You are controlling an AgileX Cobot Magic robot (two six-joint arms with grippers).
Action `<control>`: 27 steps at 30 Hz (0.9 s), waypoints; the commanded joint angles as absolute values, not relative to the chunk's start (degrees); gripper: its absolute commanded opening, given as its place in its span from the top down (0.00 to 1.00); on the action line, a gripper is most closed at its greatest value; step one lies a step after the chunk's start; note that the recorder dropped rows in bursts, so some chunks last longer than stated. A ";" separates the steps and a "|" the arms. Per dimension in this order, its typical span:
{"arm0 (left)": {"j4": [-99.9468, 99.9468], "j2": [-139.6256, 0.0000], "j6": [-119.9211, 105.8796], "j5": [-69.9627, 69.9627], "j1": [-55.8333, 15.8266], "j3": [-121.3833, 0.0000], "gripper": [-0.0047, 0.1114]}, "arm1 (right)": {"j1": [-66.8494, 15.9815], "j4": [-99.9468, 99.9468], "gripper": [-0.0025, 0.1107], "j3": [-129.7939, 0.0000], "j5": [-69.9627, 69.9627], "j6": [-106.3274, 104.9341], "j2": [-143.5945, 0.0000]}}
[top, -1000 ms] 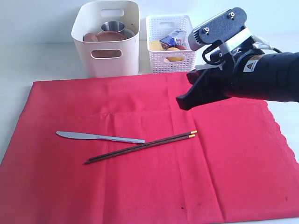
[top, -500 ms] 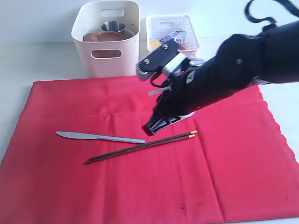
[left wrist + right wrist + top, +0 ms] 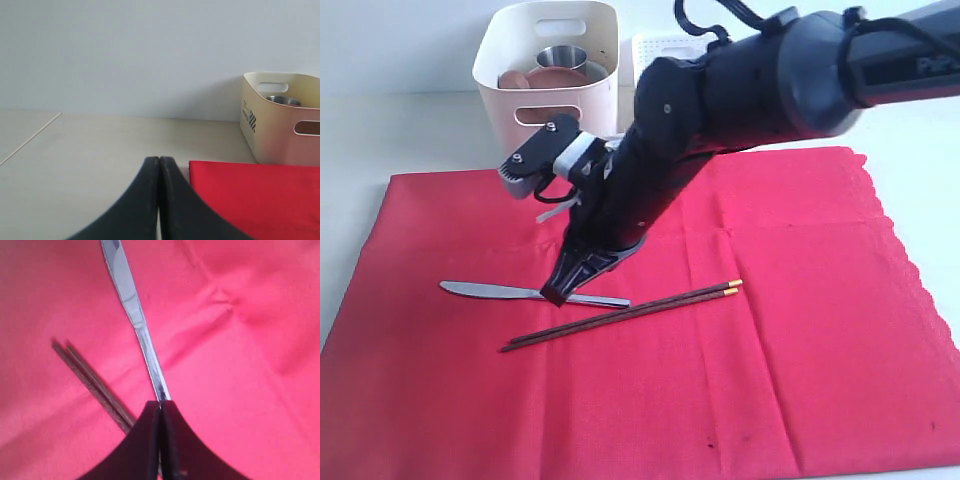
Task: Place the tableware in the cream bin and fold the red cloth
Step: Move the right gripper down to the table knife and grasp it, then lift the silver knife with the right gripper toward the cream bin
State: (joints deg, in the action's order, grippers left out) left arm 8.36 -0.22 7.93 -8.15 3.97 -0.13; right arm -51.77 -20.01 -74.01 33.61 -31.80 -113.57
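Red cloth (image 3: 800,380): one, lay flat, scalloped edge at 3 o'clock, near half bare.
Chopsticks (image 3: 620,315): one pair, lay at centre.
Steel knife (image 3: 485,291): one, at their 10 o'clock.
Right gripper (image 3: 555,295): fingers pressed together, tips over the knife handle.
Left gripper (image 3: 159,165): fingers together, off the cloth.
Cream bin (image 3: 510,140): one, stood at 11 o'clock, held a steel cup (image 3: 562,58).
White basket (image 3: 655,45): one, alongside, mostly masked by the arm.
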 commanded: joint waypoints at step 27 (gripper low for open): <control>8.72 0.00 7.73 -8.04 4.03 0.00 0.96 | -56.66 -8.91 0.61 -95.84 46.34 -27.01 -131.81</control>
State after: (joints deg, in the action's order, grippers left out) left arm 8.36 -0.22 7.93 -8.15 3.97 -0.13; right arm -56.47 -10.20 -94.62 45.98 -26.37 -131.16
